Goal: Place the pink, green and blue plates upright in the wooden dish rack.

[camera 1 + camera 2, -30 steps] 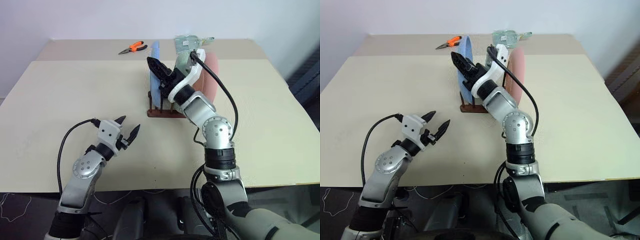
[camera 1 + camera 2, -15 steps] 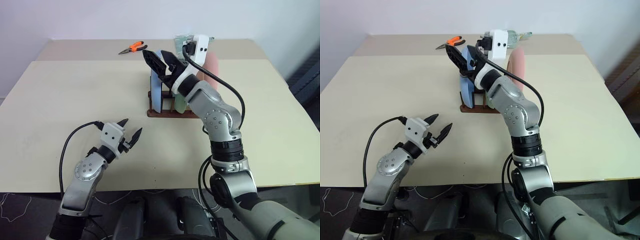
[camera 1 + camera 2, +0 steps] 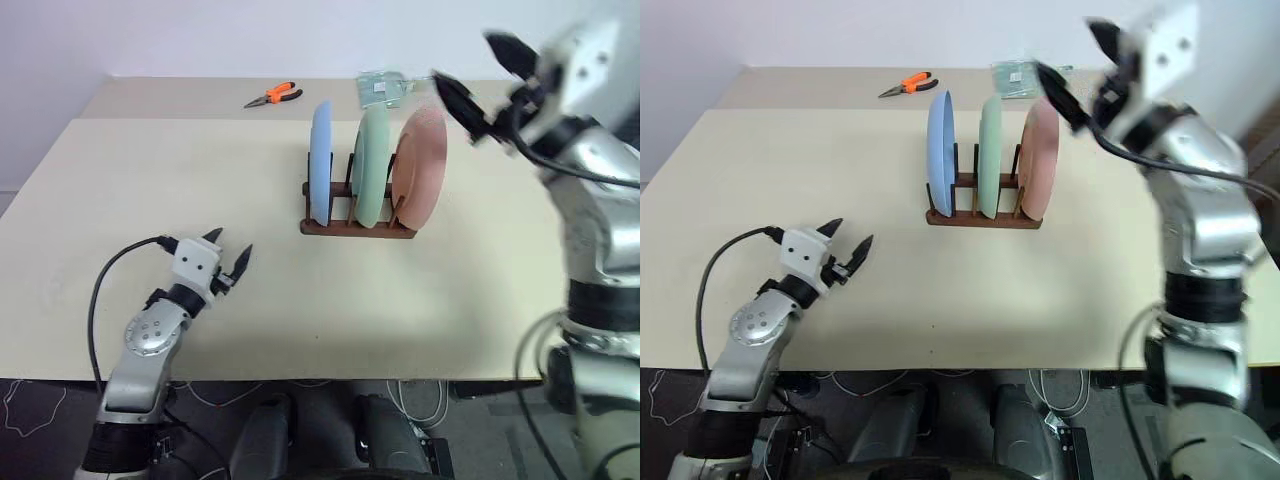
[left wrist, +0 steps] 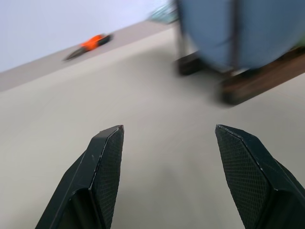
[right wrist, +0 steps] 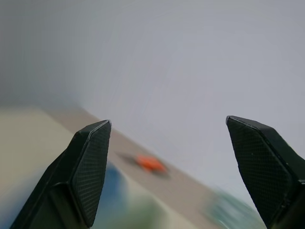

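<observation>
— So, where are the plates?
— All upright in the wooden dish rack (image 3: 358, 226), far-centre of the bench (image 3: 150, 170): blue plate (image 3: 320, 160) left, green plate (image 3: 370, 165) middle, pink plate (image 3: 420, 168) right.
— And the hands?
— Right hand (image 3: 478, 80) raised right of the rack, fingers spread, empty. Left hand (image 3: 228, 255) near left, released too.

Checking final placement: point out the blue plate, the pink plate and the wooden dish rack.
blue plate (image 3: 320, 165), left eye view, middle of its face.
pink plate (image 3: 420, 170), left eye view, centre of its face.
wooden dish rack (image 3: 358, 230), left eye view, near base rail.
</observation>
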Available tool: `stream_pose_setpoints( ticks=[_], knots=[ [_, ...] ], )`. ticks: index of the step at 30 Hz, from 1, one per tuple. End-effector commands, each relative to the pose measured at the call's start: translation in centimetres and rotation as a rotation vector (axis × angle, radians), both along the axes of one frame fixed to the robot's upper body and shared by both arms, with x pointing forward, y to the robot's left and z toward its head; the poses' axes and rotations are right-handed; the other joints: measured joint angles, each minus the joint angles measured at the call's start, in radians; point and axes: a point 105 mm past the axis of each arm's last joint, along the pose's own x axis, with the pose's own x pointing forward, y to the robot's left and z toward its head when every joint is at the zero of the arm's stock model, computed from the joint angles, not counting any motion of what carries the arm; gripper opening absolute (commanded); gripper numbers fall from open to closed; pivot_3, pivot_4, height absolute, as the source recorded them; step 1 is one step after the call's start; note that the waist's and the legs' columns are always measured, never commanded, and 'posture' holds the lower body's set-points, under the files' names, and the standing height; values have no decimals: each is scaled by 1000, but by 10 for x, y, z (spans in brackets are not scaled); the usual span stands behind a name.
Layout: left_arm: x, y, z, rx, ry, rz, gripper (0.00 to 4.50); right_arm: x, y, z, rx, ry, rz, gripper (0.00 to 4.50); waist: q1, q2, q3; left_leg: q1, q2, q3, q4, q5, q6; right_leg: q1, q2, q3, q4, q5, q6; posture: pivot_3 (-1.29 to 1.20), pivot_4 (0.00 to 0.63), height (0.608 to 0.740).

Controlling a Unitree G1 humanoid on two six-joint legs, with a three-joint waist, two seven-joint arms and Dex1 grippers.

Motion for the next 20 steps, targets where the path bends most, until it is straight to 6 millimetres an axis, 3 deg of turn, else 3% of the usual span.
stream_pose_setpoints(
  ticks=[1, 3, 4, 8, 14, 20],
  knots=[
    [4, 8, 7, 13, -43, 19, 3135, -4, -39, -20, 8, 45, -91, 3929, -7, 3, 1, 0, 0, 1, 0, 0, 0, 0, 0, 2, 0, 0, 0, 0, 150, 738],
    [7, 13, 2, 20, -30, 34, 3135, -5, -63, -61, -10, 162, -165, 3929, -5, 3, 1, 1, 1, 2, 1, 0, 1, 0, 0, 3, 0, 0, 0, 0, 150, 738],
    [8, 11, 0, 23, -28, 34, 3135, -6, -70, -71, -23, 190, -182, 3929, -4, 2, 0, 1, 1, 2, 1, 0, 1, 0, 0, 2, 0, 0, 0, 0, 150, 738],
    [5, 11, -5, 30, -8, 22, 3135, -18, -70, -132, -88, 341, -173, 3929, -5, 4, 1, 1, 2, 4, 1, -1, 1, 0, 0, 3, 0, 1, 1, 0, 150, 738],
    [0, 9, -13, 28, 23, 26, 3135, -20, -63, -158, -111, 393, -153, 3929, -5, 4, 1, 1, 3, 4, 3, -1, 1, 0, 1, 4, 1, 1, 0, 0, 150, 738],
    [-5, 8, -14, 26, 33, 34, 3135, -11, -57, -161, -98, 379, -143, 3929, -2, 4, 1, 1, 3, 4, 2, -1, 1, 0, 1, 3, -1, 1, 0, 0, 150, 738]
  ],
)
